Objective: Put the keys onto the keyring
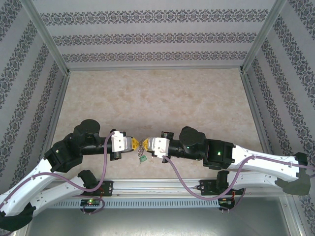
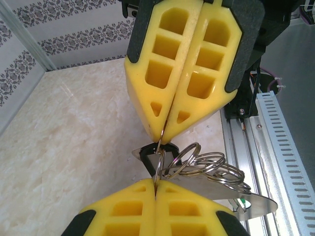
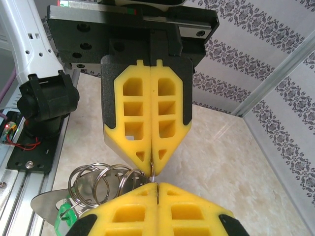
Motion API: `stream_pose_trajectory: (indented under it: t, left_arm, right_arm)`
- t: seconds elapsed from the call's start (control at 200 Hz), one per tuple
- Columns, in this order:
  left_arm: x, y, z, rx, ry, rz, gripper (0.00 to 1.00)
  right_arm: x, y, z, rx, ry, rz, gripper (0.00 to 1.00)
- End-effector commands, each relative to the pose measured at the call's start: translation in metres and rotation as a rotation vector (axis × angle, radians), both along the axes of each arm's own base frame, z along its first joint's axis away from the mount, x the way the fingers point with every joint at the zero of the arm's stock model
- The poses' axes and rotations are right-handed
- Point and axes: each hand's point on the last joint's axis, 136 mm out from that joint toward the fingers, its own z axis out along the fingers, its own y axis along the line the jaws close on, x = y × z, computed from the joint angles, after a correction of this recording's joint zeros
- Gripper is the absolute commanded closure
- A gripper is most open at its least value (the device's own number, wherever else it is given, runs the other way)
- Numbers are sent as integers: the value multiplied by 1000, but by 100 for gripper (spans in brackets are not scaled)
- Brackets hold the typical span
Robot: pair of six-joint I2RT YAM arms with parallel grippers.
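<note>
My two grippers meet tip to tip high over the table's near middle, the left gripper point(image 1: 134, 143) point(image 2: 156, 194) and the right gripper point(image 1: 146, 143) point(image 3: 157, 186). Both are shut on the same thin metal ring point(image 2: 158, 169), each from its own side. The key's black head point(image 2: 149, 153) sits right at this ring, just behind the tips; whether the ring threads it I cannot tell. The grey keyring plate point(image 2: 256, 201) point(image 3: 47, 201) hangs beside them with its row of rings point(image 2: 216, 167) point(image 3: 96, 182) and green tag point(image 1: 141, 159) point(image 3: 64, 216). In the right wrist view the key is hidden.
The marble-patterned table point(image 1: 157, 98) stretches away behind the grippers. Patterned walls point(image 1: 157, 34) enclose it at the back and both sides. A slotted metal rail point(image 2: 280, 142) point(image 1: 162, 189) runs along the near edge, well below the hanging keyring.
</note>
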Motion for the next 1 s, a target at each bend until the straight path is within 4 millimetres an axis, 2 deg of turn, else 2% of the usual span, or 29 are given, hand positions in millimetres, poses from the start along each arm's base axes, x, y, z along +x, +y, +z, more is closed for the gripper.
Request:
stream_pose_trajectory:
  t: [0.0, 0.215, 0.59, 0.779, 0.999]
  left_arm:
    - [0, 2, 12, -22, -44, -1, 100]
    - [1, 3, 10, -15, -43, 4, 100]
    - [1, 3, 10, -16, -40, 3, 100]
    - [0, 3, 10, -15, -40, 4, 100]
    - [1, 2, 11, -17, -40, 4, 100]
  right_arm:
    - [-2, 1, 5, 15, 9, 0, 100]
    - [-3, -4, 10, 28, 8, -2, 100]
    - [-3, -4, 6, 15, 17, -7, 100]
    - [-2, -10, 14, 41, 7, -20, 100]
    - [-2, -4, 6, 12, 15, -14, 100]
